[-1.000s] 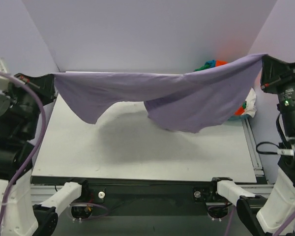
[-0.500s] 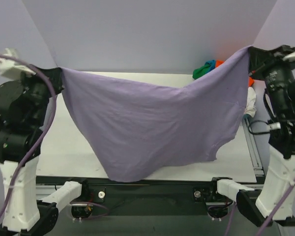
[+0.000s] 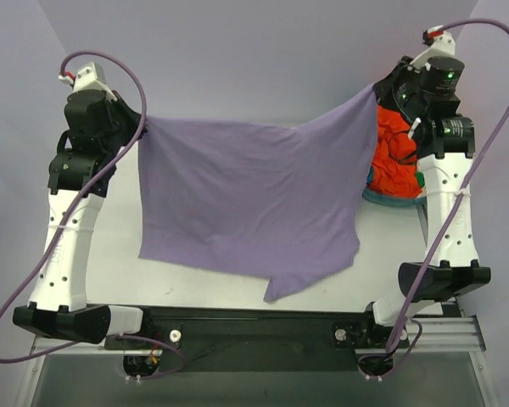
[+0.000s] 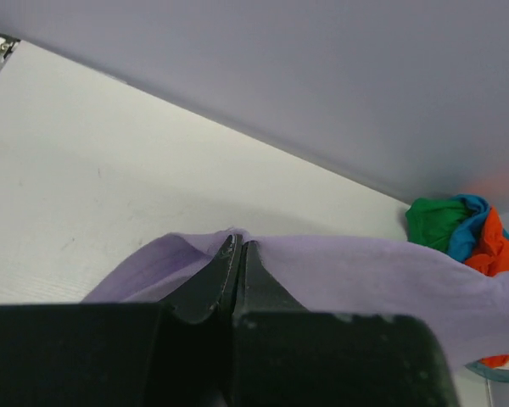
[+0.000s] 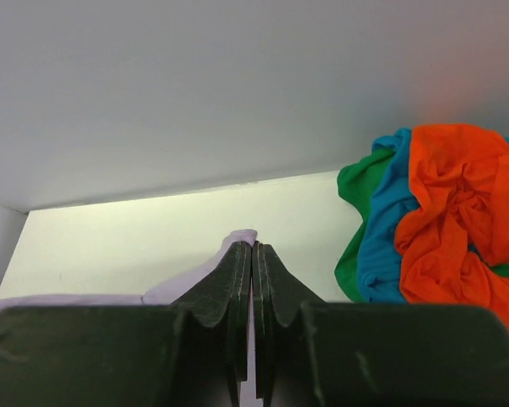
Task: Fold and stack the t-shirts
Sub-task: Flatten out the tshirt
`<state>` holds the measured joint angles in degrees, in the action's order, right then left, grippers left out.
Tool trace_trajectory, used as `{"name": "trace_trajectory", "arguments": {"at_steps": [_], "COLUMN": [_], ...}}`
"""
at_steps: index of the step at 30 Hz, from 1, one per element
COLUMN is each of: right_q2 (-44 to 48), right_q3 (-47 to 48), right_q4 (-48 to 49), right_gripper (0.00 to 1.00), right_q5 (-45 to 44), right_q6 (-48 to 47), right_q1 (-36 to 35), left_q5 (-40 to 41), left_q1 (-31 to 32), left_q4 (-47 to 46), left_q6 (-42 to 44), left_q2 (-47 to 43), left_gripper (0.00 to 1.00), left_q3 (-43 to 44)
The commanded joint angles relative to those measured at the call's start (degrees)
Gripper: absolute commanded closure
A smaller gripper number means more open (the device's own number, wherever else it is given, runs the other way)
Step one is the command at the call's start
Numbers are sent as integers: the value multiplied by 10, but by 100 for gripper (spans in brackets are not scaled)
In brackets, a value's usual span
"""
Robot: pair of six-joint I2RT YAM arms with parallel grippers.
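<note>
The lavender t-shirt hangs spread between my two grippers above the table. My left gripper is shut on its upper left corner; the left wrist view shows the jaws closed on the cloth at the tips. My right gripper is shut on the upper right corner, with a bit of cloth sticking out past the closed tips. The shirt's lower edge drapes onto the table near the front. The other shirts lie in a heap at the back right: orange-red, teal-blue, green.
The white table has a black front rail. A purple backdrop wall stands behind. The heap of shirts lies right under my right arm. The heap also shows in the left wrist view.
Both arms have come down and moved toward the back. The shirt has swung from high above the table to hanging lower. The heap now shows beside the right arm.
</note>
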<state>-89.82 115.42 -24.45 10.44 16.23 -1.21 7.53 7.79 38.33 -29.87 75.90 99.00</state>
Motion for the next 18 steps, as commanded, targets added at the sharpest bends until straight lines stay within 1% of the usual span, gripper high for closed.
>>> {"name": "trace_trajectory", "arguments": {"at_steps": [1, 5, 9, 13, 14, 18], "right_q2": [25, 38, 71, 129, 140, 177], "right_q3": [72, 105, 116, 116, 116, 127], "right_q4": [56, 56, 65, 82, 91, 113], "right_gripper": [100, 100, 100, 100, 100, 100], "right_q5": [3, 5, 25, 37, 41, 45], "right_q6": [-4, -9, -15, -27, -30, -43], "right_q1": [-11, -18, -20, -21, -21, -21], "left_q5": [-18, -25, -6, 61, 71, 114], "left_q1": [-11, -17, -18, -18, -18, -17], "left_q4": [-70, -72, -73, -58, -58, -56], "left_q6": [-6, -24, -30, -30, -29, -28], "left_q2": [-21, -51, -103, -166, -192, -243], "left_gripper": [100, 100, 100, 100, 100, 100], "left_q3": [54, 53, 47, 44, 44, 51]}}
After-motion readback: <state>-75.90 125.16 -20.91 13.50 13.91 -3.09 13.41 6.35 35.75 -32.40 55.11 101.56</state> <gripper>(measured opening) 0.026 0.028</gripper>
